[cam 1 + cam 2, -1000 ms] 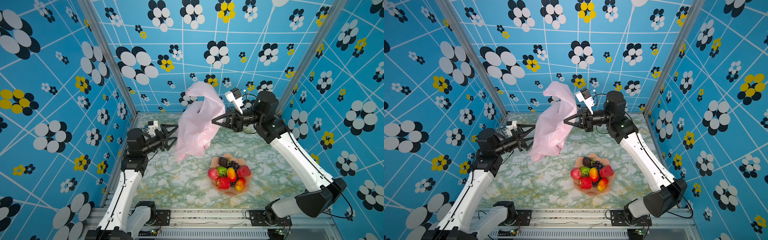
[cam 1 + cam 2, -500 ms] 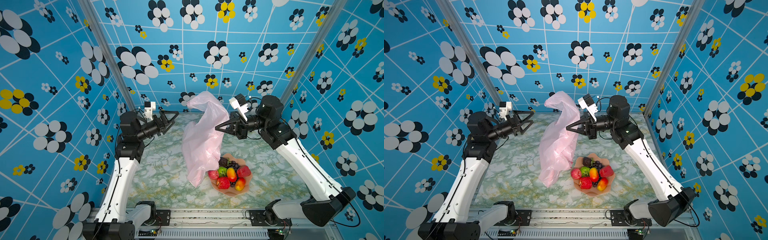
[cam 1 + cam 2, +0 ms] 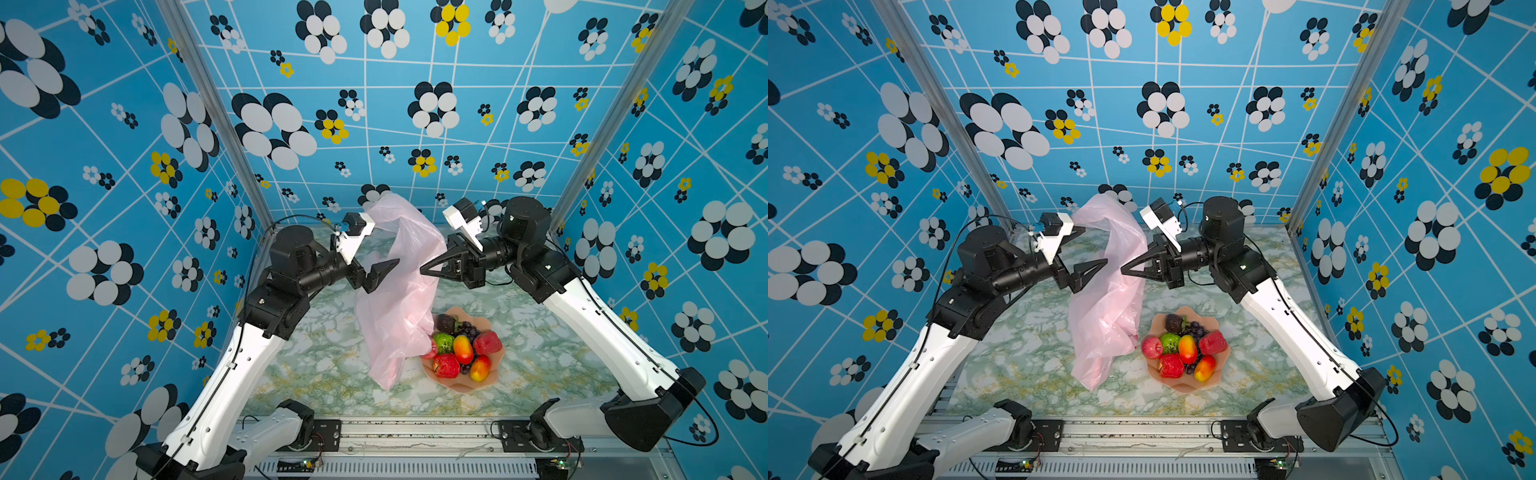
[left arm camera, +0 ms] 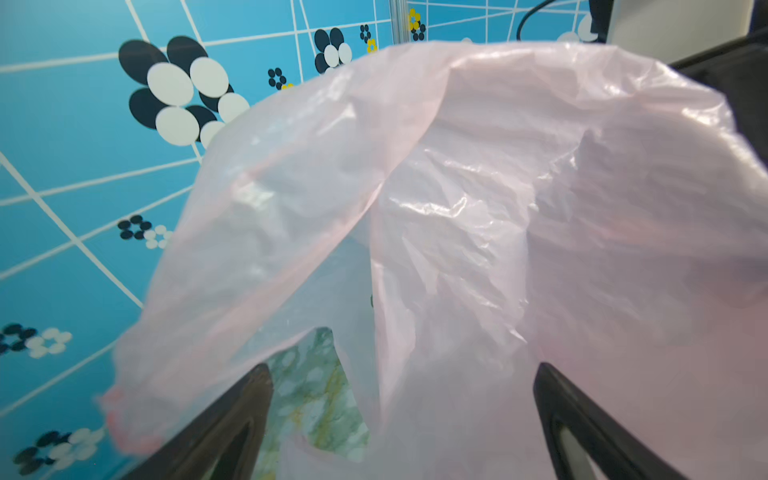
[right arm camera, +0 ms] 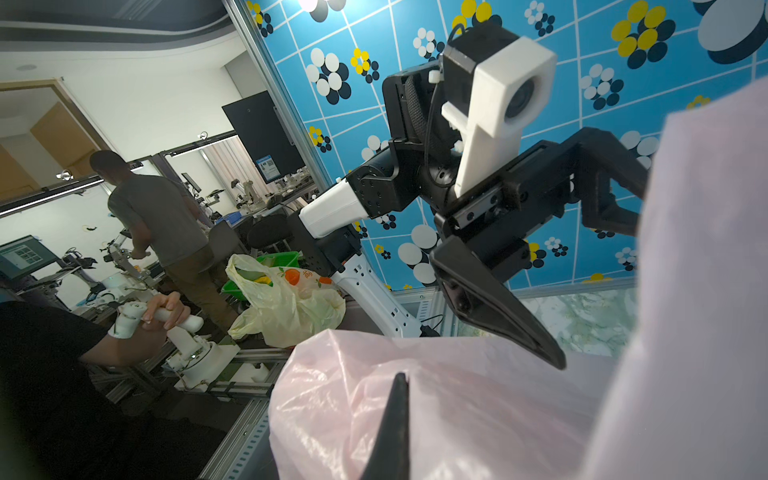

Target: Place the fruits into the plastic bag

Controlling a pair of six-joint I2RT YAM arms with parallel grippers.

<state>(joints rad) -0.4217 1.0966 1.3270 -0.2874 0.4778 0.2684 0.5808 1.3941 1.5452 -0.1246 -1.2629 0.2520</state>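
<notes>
My right gripper (image 3: 424, 269) pinches the thin translucent pale pink plastic bag (image 3: 399, 299) dangling below it, my left gripper (image 4: 401, 370) gapes empty alongside, and all small toy fruits (image 3: 461, 349) lie unbagged in the peach scalloped bowl (image 3: 461, 388) beneath.

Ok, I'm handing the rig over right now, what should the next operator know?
Right gripper: shut on the plastic bag, holding it up above the table.
Left gripper: open, jaws wide at the bag, gripping nothing.
Fruits: piled in the pink bowl, none visible in the bag, which hangs beside it.
Done: bag lifted. To do: open the bag's mouth, then move every fruit in.
</notes>
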